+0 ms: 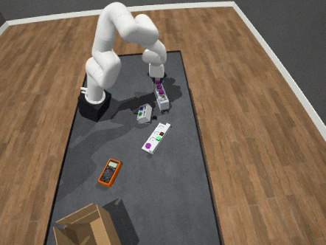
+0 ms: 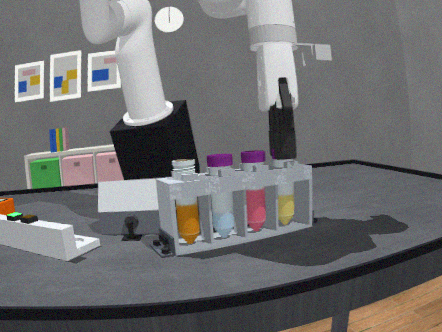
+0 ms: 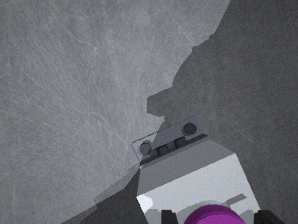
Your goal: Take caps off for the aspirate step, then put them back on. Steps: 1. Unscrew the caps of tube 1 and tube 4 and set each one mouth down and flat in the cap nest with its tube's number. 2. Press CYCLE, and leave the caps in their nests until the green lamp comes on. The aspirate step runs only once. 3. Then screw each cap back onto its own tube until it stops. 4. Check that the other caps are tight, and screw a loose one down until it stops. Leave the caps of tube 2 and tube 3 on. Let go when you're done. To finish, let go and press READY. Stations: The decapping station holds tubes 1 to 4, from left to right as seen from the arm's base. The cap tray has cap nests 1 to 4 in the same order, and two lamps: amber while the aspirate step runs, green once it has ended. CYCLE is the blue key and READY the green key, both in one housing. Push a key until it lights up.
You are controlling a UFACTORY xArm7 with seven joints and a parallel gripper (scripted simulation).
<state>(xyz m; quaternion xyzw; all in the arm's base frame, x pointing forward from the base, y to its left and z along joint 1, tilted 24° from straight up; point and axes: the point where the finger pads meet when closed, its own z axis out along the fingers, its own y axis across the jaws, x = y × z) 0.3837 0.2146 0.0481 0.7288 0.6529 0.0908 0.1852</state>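
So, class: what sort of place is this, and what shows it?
Probably a lab bench: a rack of capped sample tubes holding coloured liquids, a white robot arm beside it, and a cap tray with lamps.

The top view looks steeply down from high up on the whole tabletop (image 1: 177,206), the exterior view faces the tube rack (image 2: 167,197) low and close, and the wrist view looks down beside that same rack (image 3: 200,175)
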